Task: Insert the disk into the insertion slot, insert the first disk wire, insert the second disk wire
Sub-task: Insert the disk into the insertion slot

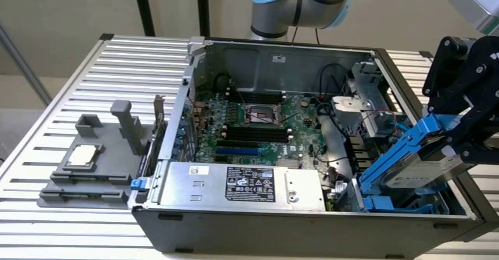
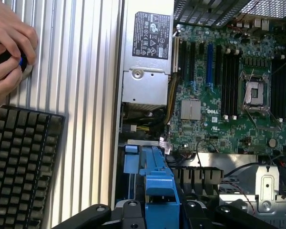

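My gripper (image 1: 458, 146) hangs over the open computer case (image 1: 234, 228) at the exterior view's right, shut on the disk (image 1: 427, 169). The disk is a silver-grey drive in a bright blue frame (image 1: 394, 155). It is tilted, with its lower end down over the insertion slot (image 1: 382, 204), a cage with blue clips in the case's near right corner. In the wrist view the blue frame (image 2: 157, 179) sits between my black fingers (image 2: 126, 212) at my gripper (image 2: 159, 212). Thin red and blue cables (image 1: 384, 122) lie beside the cage; I cannot tell which are the disk wires.
The silver power supply box (image 1: 238, 184) lies along the case's near wall, the motherboard (image 1: 257, 125) behind it. A grey multi-slot stand (image 1: 97, 160) sits on the slatted table (image 1: 117, 61). In the wrist view a person's hands (image 2: 7, 52) and a black keyboard (image 2: 24, 167) are beside the case.
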Controlling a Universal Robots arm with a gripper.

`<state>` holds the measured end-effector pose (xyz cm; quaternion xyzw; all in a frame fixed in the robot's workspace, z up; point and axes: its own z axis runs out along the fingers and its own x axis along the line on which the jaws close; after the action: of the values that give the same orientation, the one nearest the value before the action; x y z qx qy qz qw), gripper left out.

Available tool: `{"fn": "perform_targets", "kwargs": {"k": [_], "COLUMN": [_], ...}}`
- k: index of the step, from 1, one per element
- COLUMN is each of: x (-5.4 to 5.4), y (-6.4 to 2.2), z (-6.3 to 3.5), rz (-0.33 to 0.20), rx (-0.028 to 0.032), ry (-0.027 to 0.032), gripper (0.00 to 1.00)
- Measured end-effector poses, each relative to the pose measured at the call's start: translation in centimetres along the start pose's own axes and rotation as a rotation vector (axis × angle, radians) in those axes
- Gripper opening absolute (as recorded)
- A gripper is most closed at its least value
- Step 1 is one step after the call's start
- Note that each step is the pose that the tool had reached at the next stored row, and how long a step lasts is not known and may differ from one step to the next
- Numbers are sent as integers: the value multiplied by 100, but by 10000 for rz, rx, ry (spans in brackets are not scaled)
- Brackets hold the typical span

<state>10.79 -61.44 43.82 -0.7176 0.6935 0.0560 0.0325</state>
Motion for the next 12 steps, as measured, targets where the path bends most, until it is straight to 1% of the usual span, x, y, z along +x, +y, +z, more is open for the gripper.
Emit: {"fn": "perform_targets", "kwargs": {"k": [3, 7, 12], "x": [6, 15, 22], "y": [0, -1, -1], "z": [4, 25, 51], "rz": [-7, -20, -31], "rx": [5, 12, 13], "ry": [-4, -30, -106], "gripper": [32, 32, 32]}}
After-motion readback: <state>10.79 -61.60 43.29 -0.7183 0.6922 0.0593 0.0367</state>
